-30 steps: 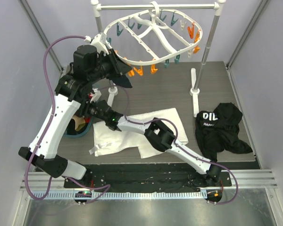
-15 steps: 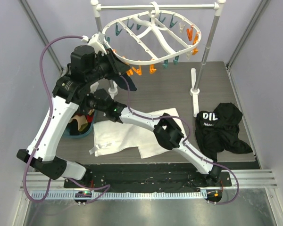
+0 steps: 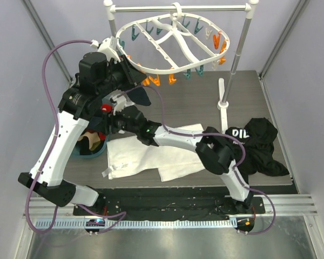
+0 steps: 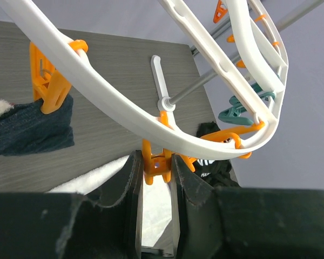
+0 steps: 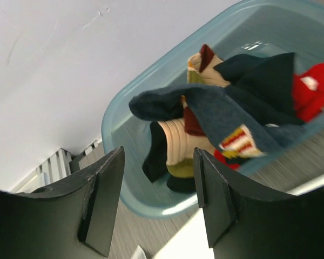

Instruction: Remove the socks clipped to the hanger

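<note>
The white hanger (image 3: pixel 175 40) hangs from the rail with orange and teal clips round its rim. My left gripper (image 3: pixel 134 81) is at its near-left rim; in the left wrist view its jaws (image 4: pixel 155 162) are shut on an orange clip (image 4: pixel 157 162) under the rim (image 4: pixel 124 102). A dark navy sock (image 4: pixel 29 129) (image 3: pixel 141 97) hangs from the neighbouring orange clip (image 4: pixel 51 89). My right gripper (image 3: pixel 112 110) (image 5: pixel 157 154) is open and empty over a teal bin (image 5: pixel 129 183) (image 3: pixel 89 152), which holds navy (image 5: pixel 227 113), red (image 5: pixel 313 89) and tan socks (image 5: pixel 175 143).
A large white cloth (image 3: pixel 151 154) lies on the table to the right of the bin. A black garment with white lettering (image 3: pixel 256 145) lies at the right. The grey rail (image 3: pixel 151 8) with its upright pole (image 3: pixel 238 48) and white foot (image 3: pixel 222 102) stands at the back.
My right gripper has risen and drifted right from low over the bin, its jaws wider than before. The left gripper stays on the clip; the hanger has shifted slightly.
</note>
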